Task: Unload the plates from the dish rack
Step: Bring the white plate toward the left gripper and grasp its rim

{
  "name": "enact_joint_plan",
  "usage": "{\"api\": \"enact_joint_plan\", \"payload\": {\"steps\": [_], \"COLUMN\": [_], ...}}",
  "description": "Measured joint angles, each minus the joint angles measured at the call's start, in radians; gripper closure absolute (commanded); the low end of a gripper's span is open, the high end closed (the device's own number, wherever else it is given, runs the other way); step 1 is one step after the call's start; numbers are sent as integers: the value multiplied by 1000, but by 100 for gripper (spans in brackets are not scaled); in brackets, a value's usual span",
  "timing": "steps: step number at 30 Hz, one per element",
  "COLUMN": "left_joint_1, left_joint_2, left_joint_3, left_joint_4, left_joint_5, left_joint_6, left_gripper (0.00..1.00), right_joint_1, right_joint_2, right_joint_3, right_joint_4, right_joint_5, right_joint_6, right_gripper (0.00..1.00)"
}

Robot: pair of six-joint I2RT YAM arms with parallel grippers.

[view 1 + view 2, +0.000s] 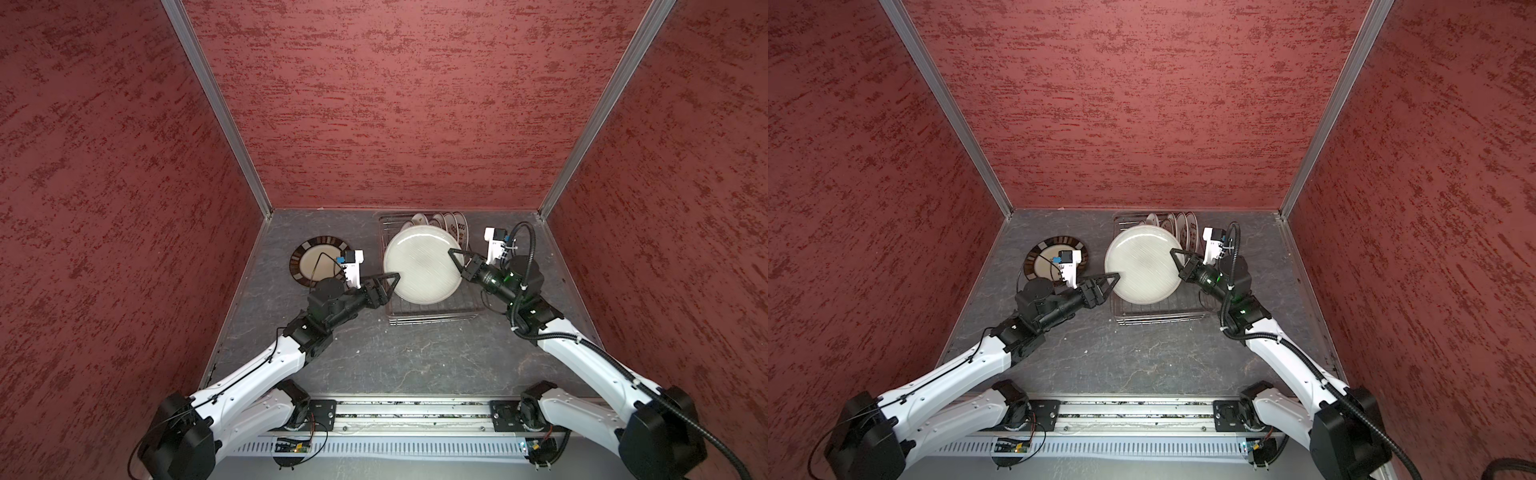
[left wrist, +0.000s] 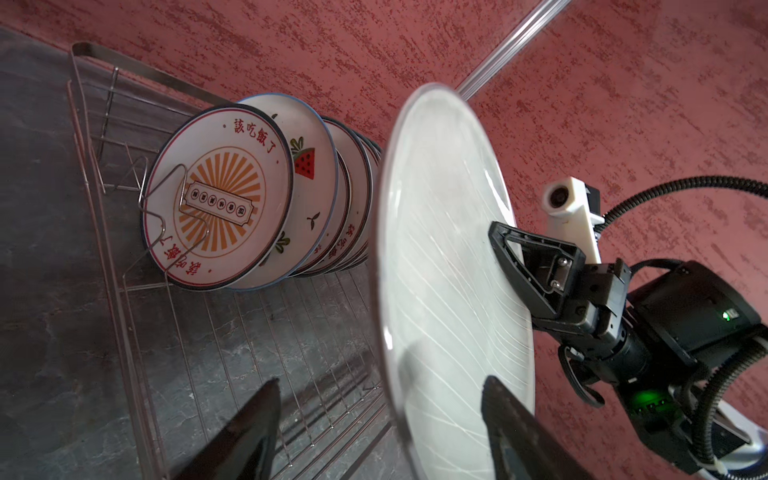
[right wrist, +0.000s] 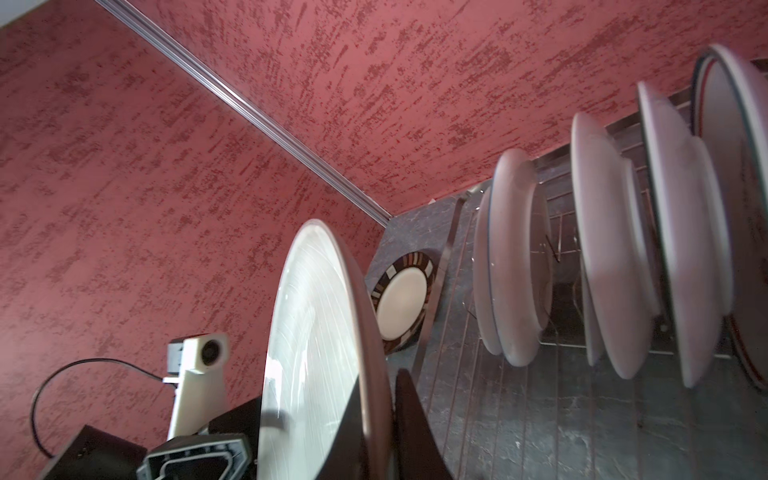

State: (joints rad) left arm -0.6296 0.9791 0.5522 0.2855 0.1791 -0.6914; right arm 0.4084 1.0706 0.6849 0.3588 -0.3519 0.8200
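**Handover over the rack: drop risk if the right lets go early**

The plain plate (image 1: 419, 266) is in the air above the rack (image 1: 436, 316), tilted, face up toward both top views. The right tool (image 1: 454, 254) is clamped hard on its right rim with a shallow bite. The left tool (image 1: 394, 283) sits at the left rim, jaws partly open and astride the edge. In the left wrist view one finger (image 2: 249, 432) stands clear of the plate, so there is no grip on that side yet.

Risks, as I judge them:
- If the right releases before the left has closed, the plate falls onto the rack wires and may chip or bounce out.
- The left bite is rim-only on a glossy surface (smooth glaze, little friction), so the plate could pivot down or slip once the left carries it alone.
- If both tools are clamped and pull in different directions, the plate twists and could pop out of one bite.
- The plate's far edge is near the standing plates (image 1: 451, 224) at the far end of the rack, and a swing that way could knock them over.
- The dark-rimmed plate (image 1: 309, 249) lies flat on the tabletop (image 1: 415, 357) left of the rack, so a hard set-down on it would clash.
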Motion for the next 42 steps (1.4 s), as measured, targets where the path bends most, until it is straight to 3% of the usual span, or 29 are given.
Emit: {"api": "enact_joint_plan", "payload": {"steps": [9,24,33,37,42], "left_joint_1": [-11,-19,-14,-13,-16], "left_joint_2": [35,69,91,103,120], "left_joint_3": [11,11,9,6,1], "left_joint_4": [14,70,124,135,146], "left_joint_5": [-41,-87,-93,-89,-84], "left_joint_6": [-34,-146,-218,-238,-251], "left_gripper": [59,89,99,100,100], "right_joint_1": [-1,-1,-11,-14,-15], "right_joint_2": [55,117,150,164,171], "right_joint_3": [0,0,0,0,0], "right_joint_4": [42,107,163,169,174], "right_joint_5": [-29,-70,-91,-94,-116], "right_joint_6": [14,5,11,18,28], "right_gripper": [100,100,100,74,62]}}
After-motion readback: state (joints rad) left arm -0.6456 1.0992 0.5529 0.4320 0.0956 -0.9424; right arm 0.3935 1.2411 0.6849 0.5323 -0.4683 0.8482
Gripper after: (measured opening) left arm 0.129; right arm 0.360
